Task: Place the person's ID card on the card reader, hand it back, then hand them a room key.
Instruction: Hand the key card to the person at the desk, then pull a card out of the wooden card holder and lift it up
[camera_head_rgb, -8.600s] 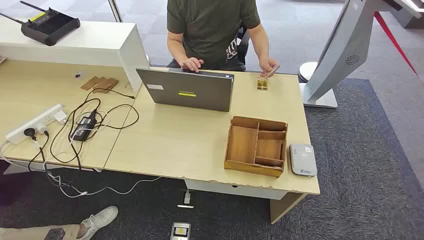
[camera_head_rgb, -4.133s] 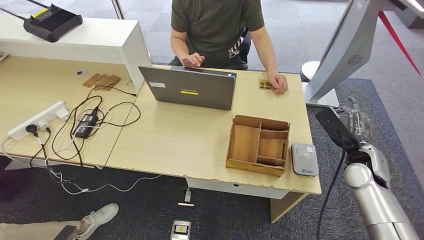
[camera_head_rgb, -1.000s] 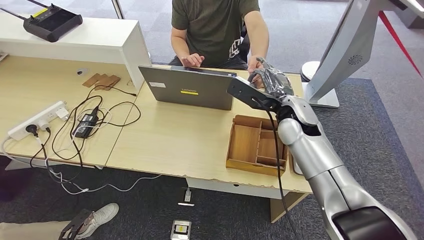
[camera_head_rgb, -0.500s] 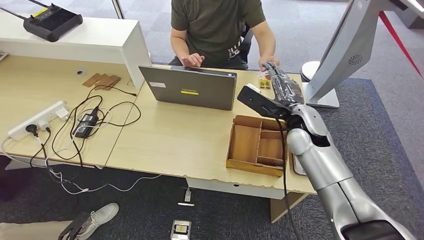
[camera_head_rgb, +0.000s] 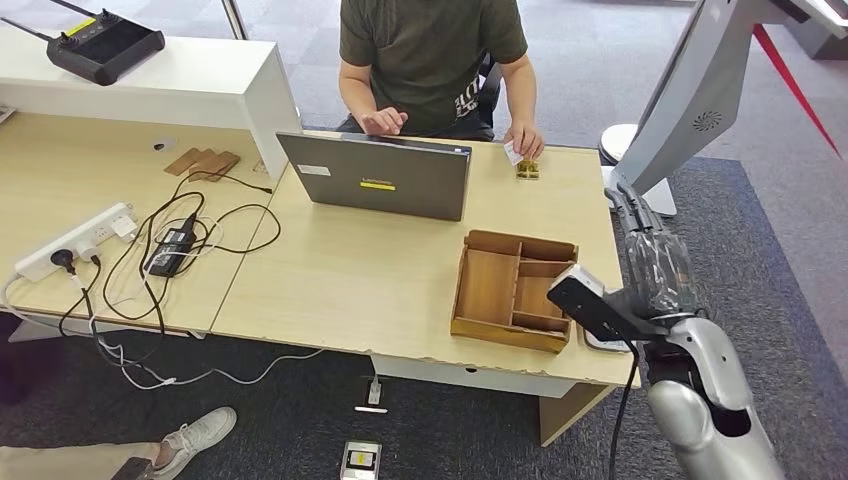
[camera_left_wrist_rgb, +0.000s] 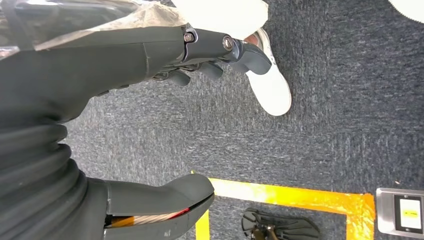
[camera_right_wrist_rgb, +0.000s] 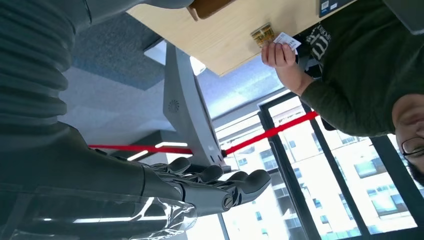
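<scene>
While we scan from the left side of the desk (camera_head_rgb: 330, 280) to the right, this is how things stand:

Left hand (camera_left_wrist_rgb: 150, 55): hangs by our side over the dark carpet, fingers (camera_left_wrist_rgb: 240, 50) loosely apart, holding nothing.

Laptop (camera_head_rgb: 375, 180): stands open between us and the person (camera_head_rgb: 430, 50), no part in the task so far.

ID card (camera_head_rgb: 513, 152): a small white card pinched in the person's hand (camera_head_rgb: 525, 140) at the far desk edge, just above a small gold object (camera_head_rgb: 527, 170). We have not got it.

Wooden tray (camera_head_rgb: 512, 290): sits near the front right of the desk; we cannot tell whether a room key lies in it.

Card reader (camera_head_rgb: 610, 343): just right of the tray, mostly hidden behind our wrist, nothing on it that we can see.

Right hand (camera_head_rgb: 655, 265): half a second ago it reached up to the person's hand; now it has drawn back off the desk's right edge, fingers (camera_right_wrist_rgb: 220, 182) straight, close together, holding nothing.

Meaning: we judge the handover failed, so another reach for the card is needed.
</scene>
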